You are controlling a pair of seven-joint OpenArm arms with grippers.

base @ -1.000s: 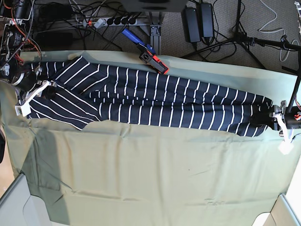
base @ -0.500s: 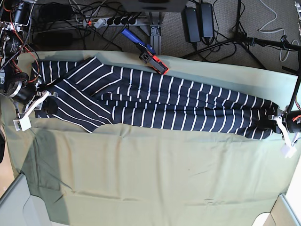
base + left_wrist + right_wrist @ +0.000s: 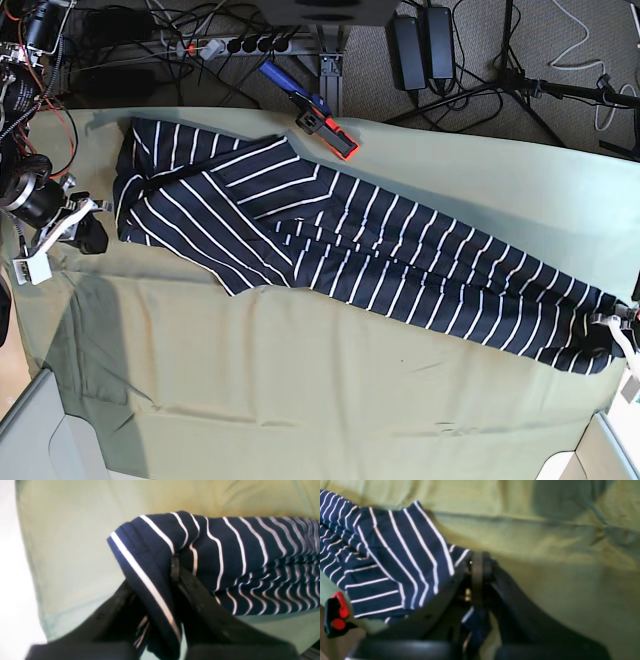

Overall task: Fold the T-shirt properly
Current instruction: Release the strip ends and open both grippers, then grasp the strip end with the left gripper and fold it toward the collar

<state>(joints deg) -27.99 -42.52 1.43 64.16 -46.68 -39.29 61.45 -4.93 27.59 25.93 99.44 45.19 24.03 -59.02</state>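
Note:
The navy white-striped T-shirt (image 3: 330, 240) lies stretched in a long diagonal band across the pale green cloth (image 3: 300, 390), from back left to front right. My left gripper (image 3: 604, 338) holds its front-right end. In the left wrist view, the left gripper (image 3: 150, 576) is shut with a folded edge of the T-shirt (image 3: 212, 555) pinched between the black fingers (image 3: 200, 597). My right gripper (image 3: 92, 236) is at the shirt's left end. In the right wrist view, the right gripper (image 3: 477, 566) is shut, with nothing held between the fingers.
A red-and-black clamp with a blue handle (image 3: 322, 122) lies at the table's back edge, touching the shirt; the clamp (image 3: 335, 615) also shows in the right wrist view. Cables and a power strip (image 3: 235, 45) lie on the floor behind. Pale bin edges (image 3: 30, 430) stand at the front corners.
The left gripper pulled the shirt's right end toward the front edge. The shirt swung from nearly level to diagonal. The right gripper shifted slightly forward, and the left end spread out.

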